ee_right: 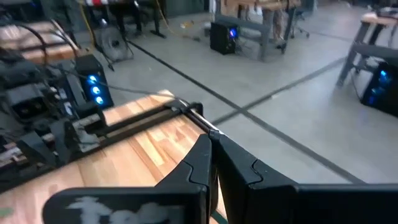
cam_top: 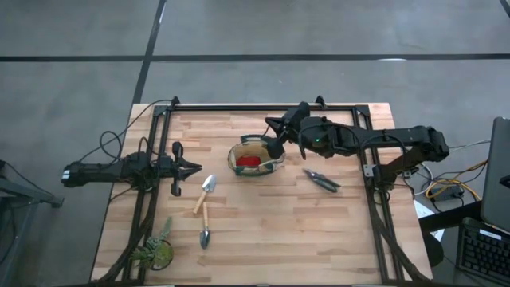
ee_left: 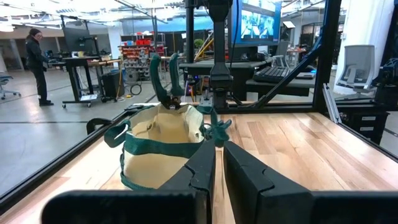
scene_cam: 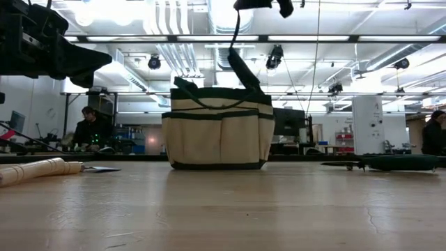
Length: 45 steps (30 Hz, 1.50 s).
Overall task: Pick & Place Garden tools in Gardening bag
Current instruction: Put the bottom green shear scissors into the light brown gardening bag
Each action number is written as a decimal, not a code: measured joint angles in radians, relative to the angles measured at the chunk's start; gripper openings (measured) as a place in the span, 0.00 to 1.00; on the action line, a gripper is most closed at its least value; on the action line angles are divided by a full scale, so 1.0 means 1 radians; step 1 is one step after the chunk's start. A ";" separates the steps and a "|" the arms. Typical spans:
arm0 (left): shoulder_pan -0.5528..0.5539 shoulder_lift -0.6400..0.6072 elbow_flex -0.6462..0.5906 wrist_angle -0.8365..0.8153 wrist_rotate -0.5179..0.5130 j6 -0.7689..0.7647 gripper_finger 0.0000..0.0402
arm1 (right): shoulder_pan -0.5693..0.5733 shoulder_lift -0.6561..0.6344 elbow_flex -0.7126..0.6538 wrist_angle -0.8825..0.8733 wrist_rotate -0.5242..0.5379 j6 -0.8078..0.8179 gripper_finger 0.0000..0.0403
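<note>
1. While 1 pair of pruning shears (ee_left: 166, 78) stands in the gardening bag (cam_top: 233, 159) with its handles poking above the rim, you are, as I read it, between a drop and the next pick. The red item (cam_top: 249, 161) lies inside too.
2. Your right hand (cam_top: 275, 145) hangs over the bag's rim on the side facing its own arm. Its wrist view shows the fingers (ee_right: 199, 162) pressed together, and nothing can be seen between them. Whether it touches the shears in the bag, I cannot tell.
3. Your left hand (cam_top: 198, 168) waits low over the table, well to the left of the bag and pointing at it. Its fingers (ee_left: 202, 168) are drawn together with only a slit between, and it holds nothing.
4. 3 tools are not yet packed:
   - the second shears (cam_top: 323, 180), flat on the table to the right of the bag;
   - 1 trowel (cam_top: 205, 191) just beside the left hand;
   - the other trowel (cam_top: 205, 233) nearer the front edge.
5. Your next move likely calls for spreading the right fingers, swinging to the second shears and coming down squarely across them, since they lie at a slant.
6. The left hand could take the near trowel by its wooden handle.
</note>
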 joint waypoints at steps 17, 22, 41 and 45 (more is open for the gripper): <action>0.000 0.000 0.000 0.000 0.000 0.000 0.09 | 0.000 -0.002 -0.003 0.123 -0.040 -0.053 0.03; 0.000 0.000 0.000 0.000 0.000 0.000 0.09 | 0.000 -0.003 -0.003 0.135 -0.042 -0.063 0.03; 0.000 0.000 0.000 0.000 0.000 0.000 0.09 | 0.000 -0.047 -0.029 0.080 -0.011 -0.070 0.03; 0.000 0.000 0.000 0.000 0.000 0.000 0.09 | 0.001 -0.078 -0.038 0.034 0.010 -0.065 0.03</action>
